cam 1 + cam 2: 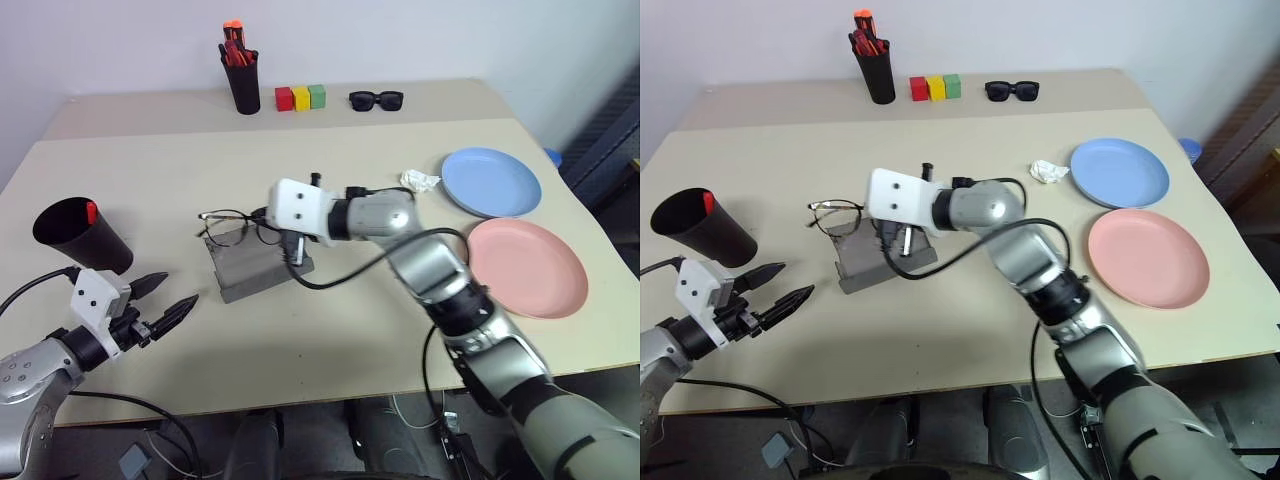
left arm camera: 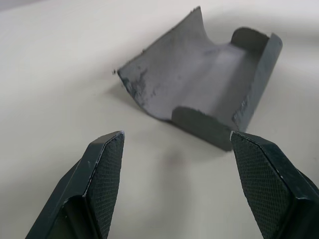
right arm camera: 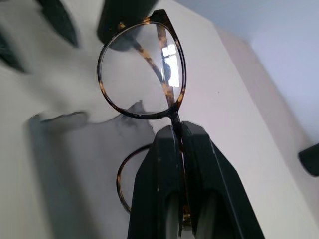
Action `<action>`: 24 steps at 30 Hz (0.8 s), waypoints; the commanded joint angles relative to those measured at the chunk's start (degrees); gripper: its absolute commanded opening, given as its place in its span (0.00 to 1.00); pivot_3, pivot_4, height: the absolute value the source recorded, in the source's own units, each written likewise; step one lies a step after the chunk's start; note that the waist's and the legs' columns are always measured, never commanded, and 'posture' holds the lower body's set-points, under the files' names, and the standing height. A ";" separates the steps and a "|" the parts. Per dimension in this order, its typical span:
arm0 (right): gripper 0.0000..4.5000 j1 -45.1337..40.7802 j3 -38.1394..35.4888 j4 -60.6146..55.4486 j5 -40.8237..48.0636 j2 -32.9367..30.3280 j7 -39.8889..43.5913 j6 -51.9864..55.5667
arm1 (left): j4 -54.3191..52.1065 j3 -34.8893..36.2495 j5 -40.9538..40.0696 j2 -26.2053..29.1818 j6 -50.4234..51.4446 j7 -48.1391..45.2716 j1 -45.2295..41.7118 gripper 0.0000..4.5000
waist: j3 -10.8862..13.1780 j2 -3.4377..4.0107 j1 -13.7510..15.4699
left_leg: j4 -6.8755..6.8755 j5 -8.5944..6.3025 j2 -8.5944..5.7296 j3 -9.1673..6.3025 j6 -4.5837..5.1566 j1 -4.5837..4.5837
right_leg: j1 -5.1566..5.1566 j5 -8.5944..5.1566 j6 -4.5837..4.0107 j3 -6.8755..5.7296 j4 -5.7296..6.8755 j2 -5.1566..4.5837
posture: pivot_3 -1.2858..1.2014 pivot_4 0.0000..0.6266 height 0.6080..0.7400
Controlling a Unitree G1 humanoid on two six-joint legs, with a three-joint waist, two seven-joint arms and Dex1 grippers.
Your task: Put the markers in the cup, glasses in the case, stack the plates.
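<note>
My right tool [image 3: 180, 130] is pressed together on the bridge of the glasses [image 1: 240, 222], pinching them between the two lenses. In the left eye view the frame hangs at the centre-left of the picture, directly over the far, upper-left side of the case [image 1: 262, 268]. The case lies open on the surface [image 1: 330, 170] just below and right of the glasses, its long axis slanting from lower left to upper right, curved shell facing up like a trough.

That slant is what the coming move seems to turn on. The glasses' long axis runs nearly left to right in the picture, not quite along the trough, and they sit off its upper-left side. I judge I must bring them down and toward the lower right, turning them a little so both lenses settle inside the shell and don't straddle its rim.

My left tool [image 1: 162, 303] stands spread and empty at the lower left of the picture, near the case's near end and pointing toward it, with the cup [image 1: 80, 235] just above it. It looks placed to steady the case, but my right arm is the one carrying the glasses.
</note>
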 commanded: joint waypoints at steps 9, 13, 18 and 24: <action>0.02 4.76 3.95 -2.06 -3.50 -3.18 4.84 -0.46 | -5.30 2.48 -1.52 -0.87 0.32 1.63 4.12 0.78 | 0.01 0.01 0.00 | -0.02 0.00 0.00 0.00 0.00 -0.05 | -0.04 0.00 0.01 0.00 0.00 0.00 | 0.52 0.24 1.00; 0.08 5.70 4.39 -3.86 -3.76 -4.18 6.64 1.71 | -4.33 1.85 -1.07 -0.70 -0.07 2.12 2.45 0.78 | 0.01 0.01 -0.09 | -0.01 0.00 0.00 0.00 0.00 -0.02 | -0.04 0.00 0.00 0.01 0.01 0.01 | 0.52 0.24 1.00; 0.54 5.42 2.04 -4.92 -3.76 -2.65 4.03 1.62 | -2.23 1.52 -2.97 -0.16 3.19 3.28 -2.17 0.65 | 0.01 0.01 -0.06 | -0.01 0.00 0.00 0.00 0.00 -0.02 | -0.04 0.00 0.00 0.01 0.02 0.03 | 0.52 0.24 1.00; 0.77 8.09 -2.40 -12.57 1.00 -4.04 5.45 1.20 | 0.57 -3.48 -3.61 0.81 12.94 10.45 -16.43 0.02 | -0.02 -0.03 0.55 | 0.01 0.00 0.00 -0.07 0.00 -0.07 | -0.03 0.12 0.23 -0.04 0.04 0.03 | 0.52 0.24 1.00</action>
